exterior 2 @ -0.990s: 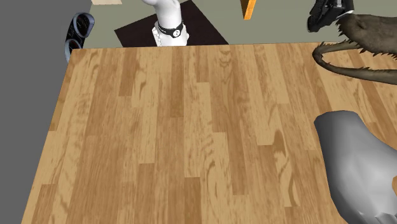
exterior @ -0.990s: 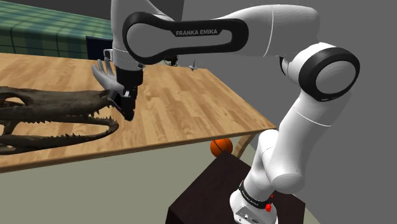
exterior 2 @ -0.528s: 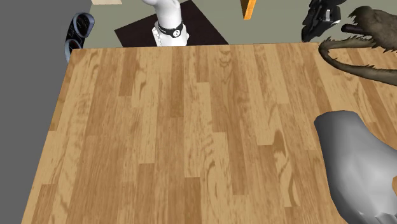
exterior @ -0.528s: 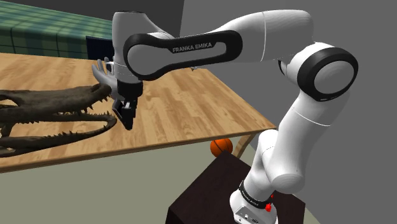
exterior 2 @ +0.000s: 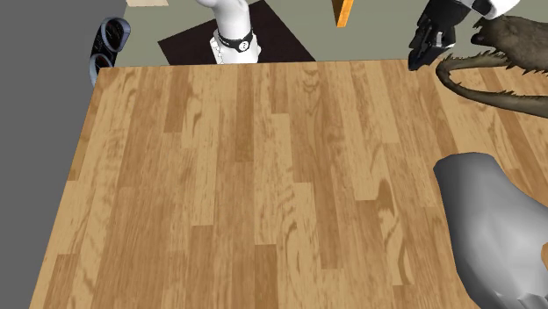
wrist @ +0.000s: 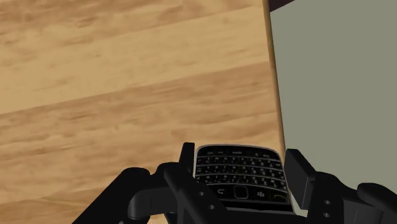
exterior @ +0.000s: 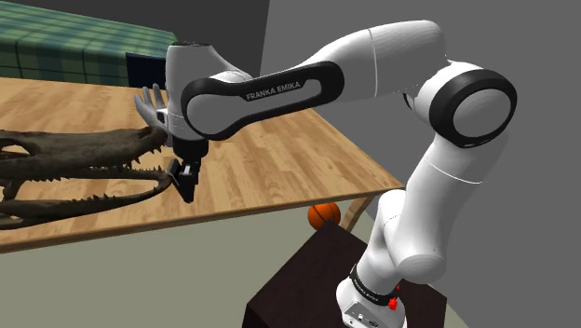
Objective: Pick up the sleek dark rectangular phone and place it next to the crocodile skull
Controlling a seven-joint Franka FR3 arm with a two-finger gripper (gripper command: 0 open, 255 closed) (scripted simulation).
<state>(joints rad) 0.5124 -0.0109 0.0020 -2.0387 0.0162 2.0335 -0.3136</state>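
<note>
In the wrist view a dark phone (wrist: 240,181) with a small keyboard sits clasped between my black fingers (wrist: 298,173), above the wooden table (wrist: 127,95) near its edge. The gripper (exterior: 186,180) hangs just over the table by the tip of the snout of the dark crocodile skull (exterior: 84,163), shut on the phone. In the second exterior view the gripper (exterior 2: 429,37) is at the far table edge, just left of the skull's toothed jaw (exterior 2: 496,75).
A grey hand-shaped object (exterior: 149,107) stands behind the skull, seen large and grey (exterior 2: 492,219) in the second exterior view. An orange ball (exterior: 323,215) lies on the floor under the table corner. The dark stand (exterior: 307,280) is below.
The gripper with the phone has moved down toward the table by the tip of the skull's snout in the shoulder view, and leftward in the second exterior view.
</note>
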